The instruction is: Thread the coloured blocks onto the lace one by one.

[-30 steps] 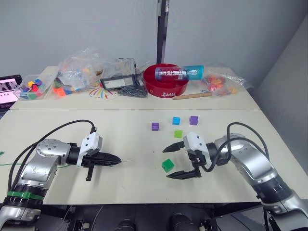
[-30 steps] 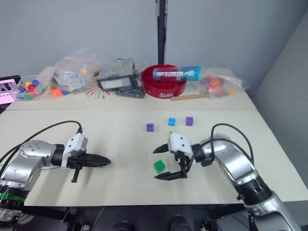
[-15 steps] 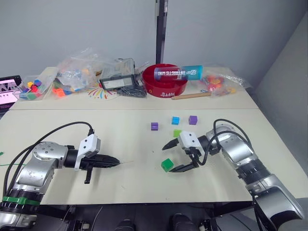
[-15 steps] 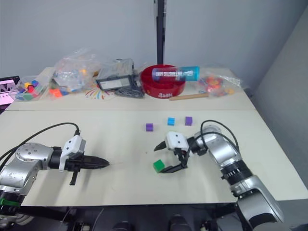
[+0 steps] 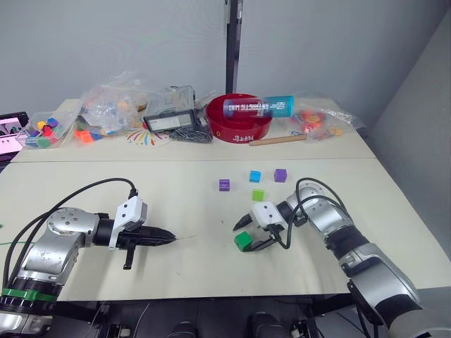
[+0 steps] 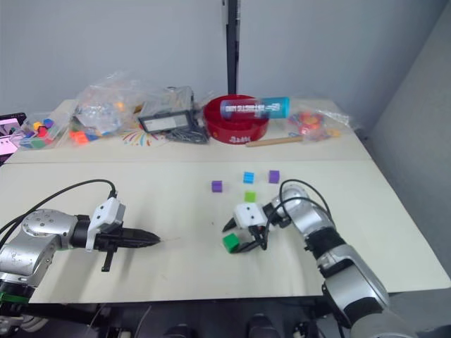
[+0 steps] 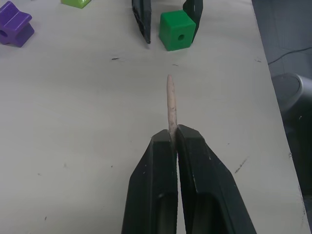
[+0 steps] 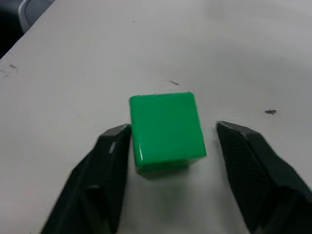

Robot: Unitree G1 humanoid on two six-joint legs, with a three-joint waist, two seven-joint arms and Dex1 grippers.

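Observation:
My left gripper (image 5: 170,238) lies low over the table at the left. It is shut on the lace, whose pale stiff tip (image 7: 170,102) sticks out ahead of the fingers and points at the dark green block (image 5: 243,241). My right gripper (image 5: 246,236) is open, with one finger on each side of that block (image 8: 165,129); one finger (image 8: 111,163) is close against it and the other (image 8: 253,161) stands apart. Further back on the table sit a purple block (image 5: 224,185), a blue block (image 5: 254,176), a second purple block (image 5: 280,175) and a light green block (image 5: 258,195).
Along the back of the table stand a red bowl (image 5: 239,127) with a teal tube (image 5: 257,107) across it, clear bags of toy pieces (image 5: 113,105), a black device (image 5: 169,121), a wooden stick (image 5: 278,139) and another bag (image 5: 320,120). Black cables trail from both arms.
My right gripper has moved left and down, narrowing until its fingers bracket the dark green block. The left gripper, with the lace tip, has stayed where it was.

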